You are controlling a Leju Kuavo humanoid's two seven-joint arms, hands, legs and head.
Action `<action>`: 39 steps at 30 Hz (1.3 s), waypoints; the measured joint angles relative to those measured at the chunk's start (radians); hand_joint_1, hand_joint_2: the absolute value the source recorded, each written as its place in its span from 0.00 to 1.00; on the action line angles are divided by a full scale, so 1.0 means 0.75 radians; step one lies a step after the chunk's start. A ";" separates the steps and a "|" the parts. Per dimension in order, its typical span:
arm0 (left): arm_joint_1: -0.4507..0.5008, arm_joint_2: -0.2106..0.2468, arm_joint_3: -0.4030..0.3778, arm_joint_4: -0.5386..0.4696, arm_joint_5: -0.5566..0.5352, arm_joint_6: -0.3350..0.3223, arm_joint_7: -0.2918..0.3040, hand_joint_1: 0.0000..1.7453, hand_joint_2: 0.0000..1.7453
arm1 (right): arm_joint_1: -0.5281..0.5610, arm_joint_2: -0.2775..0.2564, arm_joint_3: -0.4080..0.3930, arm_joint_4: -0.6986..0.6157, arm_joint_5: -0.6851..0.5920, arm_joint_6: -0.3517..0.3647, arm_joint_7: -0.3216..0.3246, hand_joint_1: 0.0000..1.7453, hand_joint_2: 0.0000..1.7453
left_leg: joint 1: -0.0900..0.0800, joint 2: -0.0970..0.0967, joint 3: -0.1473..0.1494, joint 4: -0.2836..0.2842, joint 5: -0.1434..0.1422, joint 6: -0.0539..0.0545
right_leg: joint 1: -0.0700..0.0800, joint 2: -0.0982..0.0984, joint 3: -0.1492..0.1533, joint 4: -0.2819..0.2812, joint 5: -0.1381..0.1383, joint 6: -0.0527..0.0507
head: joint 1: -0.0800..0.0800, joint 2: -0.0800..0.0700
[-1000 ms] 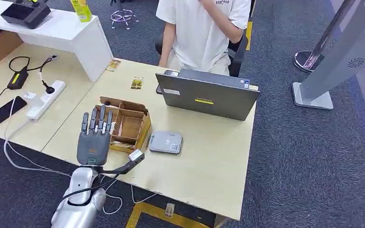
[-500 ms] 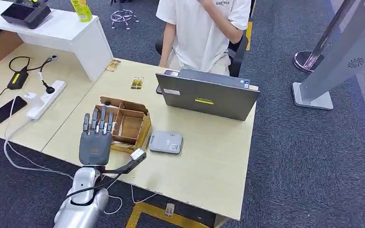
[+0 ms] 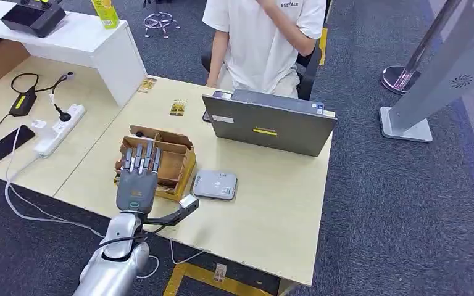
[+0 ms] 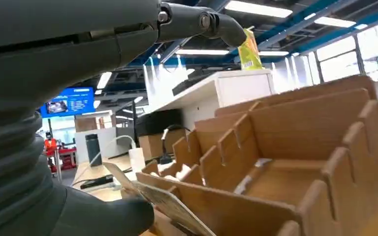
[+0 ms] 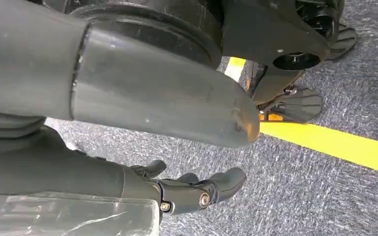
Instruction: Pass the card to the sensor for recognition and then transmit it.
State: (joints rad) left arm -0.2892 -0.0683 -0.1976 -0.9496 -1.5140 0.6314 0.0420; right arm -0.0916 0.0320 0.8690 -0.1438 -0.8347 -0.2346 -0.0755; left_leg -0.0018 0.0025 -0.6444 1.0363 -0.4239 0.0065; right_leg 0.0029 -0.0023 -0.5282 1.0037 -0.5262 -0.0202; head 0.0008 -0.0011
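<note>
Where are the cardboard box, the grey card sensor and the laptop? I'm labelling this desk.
cardboard box [image 3: 171,161]: head view, on an inner divider.
grey card sensor [image 3: 215,184]: head view, on its top face.
laptop [image 3: 270,131]: head view, on the back of its lid.

cardboard box [image 3: 166,161] dividers crowd the left hand [image 3: 137,179]; sensor [image 3: 215,184] just beside, laptop [image 3: 270,126] behind.

The left hand [image 3: 137,179] has moved to the right and forward across the worktop [image 3: 271,203]. A second ago it sat beside the near left corner of the divided cardboard box [image 3: 168,161]; now its fingers [image 3: 142,157] reach over the box's near compartments. The silver forearm behind it has shifted right with it.
</note>
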 joint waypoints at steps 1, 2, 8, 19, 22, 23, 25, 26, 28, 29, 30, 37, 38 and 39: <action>-0.006 -0.003 -0.001 0.012 0.000 0.002 -0.002 0.00 1.00 | -0.001 0.000 0.001 0.000 0.000 0.000 -0.001 0.00 0.00 | 0.000 0.000 0.000 0.000 0.000 0.000 | 0.000 0.000 0.000 0.000 0.000 0.000 | 0.000 0.000; -0.011 -0.009 -0.003 0.023 0.004 0.004 -0.004 0.00 1.00 | -0.001 0.000 0.002 0.000 -0.001 0.000 0.000 0.00 0.00 | 0.000 0.000 0.000 0.000 0.000 0.000 | 0.000 0.000 0.000 0.000 0.000 0.000 | 0.001 0.000; -0.029 -0.021 -0.010 0.058 0.011 0.009 -0.012 0.00 1.00 | -0.002 0.000 0.016 0.000 -0.004 0.000 -0.001 0.00 0.00 | 0.000 0.000 0.000 0.000 0.000 0.000 | 0.000 0.000 0.000 0.000 0.000 0.000 | 0.000 0.000; -0.063 -0.038 -0.029 0.105 0.000 0.050 -0.036 0.00 1.00 | -0.002 0.000 0.047 0.000 -0.004 0.000 0.002 0.00 0.00 | 0.000 0.000 0.000 0.000 0.000 0.000 | 0.000 0.000 0.000 0.000 0.000 0.000 | 0.001 0.000; -0.065 -0.043 -0.030 0.110 0.000 0.050 -0.036 0.00 1.00 | -0.002 0.000 0.055 0.000 -0.004 0.000 0.002 0.00 0.00 | 0.000 0.000 0.000 0.000 0.000 0.000 | 0.000 0.000 0.000 0.000 0.000 0.000 | 0.001 0.000; -0.066 -0.043 -0.030 0.112 -0.001 0.050 -0.037 0.00 1.00 | -0.003 0.000 0.056 0.000 -0.004 0.000 0.002 0.00 0.00 | 0.000 0.000 0.000 0.000 0.000 0.000 | 0.000 0.000 0.000 0.000 0.000 0.000 | 0.001 0.000; -0.066 -0.045 -0.030 0.114 -0.001 0.050 -0.036 0.00 1.00 | -0.002 0.000 0.057 0.000 -0.004 0.000 0.002 0.00 0.00 | 0.000 0.000 0.000 0.000 0.000 0.000 | 0.000 0.000 0.000 0.000 0.000 0.000 | 0.000 0.000; -0.067 -0.045 -0.030 0.115 -0.001 0.050 -0.037 0.00 1.00 | -0.002 0.000 0.058 0.000 -0.004 0.000 0.002 0.00 0.00 | 0.000 0.000 0.000 0.000 0.000 0.000 | 0.000 0.000 0.000 0.000 0.000 0.000 | 0.001 0.000; -0.067 -0.045 -0.031 0.116 -0.001 0.050 -0.037 0.00 1.00 | -0.002 0.000 0.059 0.000 -0.004 0.000 0.002 0.00 0.00 | 0.000 0.000 0.000 0.000 0.000 0.000 | 0.000 0.000 0.000 0.000 0.000 0.000 | 0.000 0.000; -0.067 -0.045 -0.031 0.116 -0.001 0.050 -0.037 0.00 1.00 | -0.002 0.000 0.060 0.000 -0.008 0.000 0.002 0.00 0.00 | 0.000 0.000 0.000 0.000 0.000 0.000 | 0.000 0.000 0.000 0.000 0.000 0.000 | 0.001 0.000; -0.067 -0.045 -0.031 0.116 -0.001 0.050 -0.037 0.00 1.00 | -0.002 0.000 0.060 0.000 -0.011 0.000 0.001 0.00 0.00 | 0.000 0.000 0.000 0.000 0.000 0.000 | 0.000 0.000 0.000 0.000 0.000 0.000 | 0.000 0.000; -0.067 -0.045 -0.031 0.116 0.000 0.050 -0.037 0.00 1.00 | -0.003 0.000 0.064 0.000 -0.019 0.000 0.002 0.00 0.00 | 0.000 0.000 0.000 0.000 0.000 0.000 | 0.000 0.000 0.000 0.000 0.000 0.000 | 0.001 0.000; -0.067 -0.045 -0.031 0.116 0.000 0.050 -0.037 1.00 1.00 | -0.003 0.000 0.064 0.000 -0.019 0.000 0.002 0.00 0.00 | 0.000 0.000 0.000 0.000 0.000 0.000 | 0.000 0.000 0.000 0.000 0.000 0.000 | 0.001 0.000; -0.067 -0.045 -0.031 0.116 0.000 0.050 -0.037 1.00 1.00 | -0.003 0.000 0.064 0.000 -0.019 0.000 0.002 0.00 0.00 | 0.000 0.000 0.000 0.000 0.000 0.000 | 0.000 0.000 0.000 0.000 0.000 0.000 | 0.001 0.000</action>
State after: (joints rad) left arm -0.3393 -0.1022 -0.2209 -0.8625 -1.5141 0.6691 0.0145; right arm -0.0935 0.0320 0.9171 -0.1438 -0.8488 -0.2342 -0.0744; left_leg -0.0018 0.0024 -0.6444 1.0366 -0.4238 0.0066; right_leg 0.0029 -0.0023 -0.5280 1.0037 -0.5260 -0.0200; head 0.0011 -0.0011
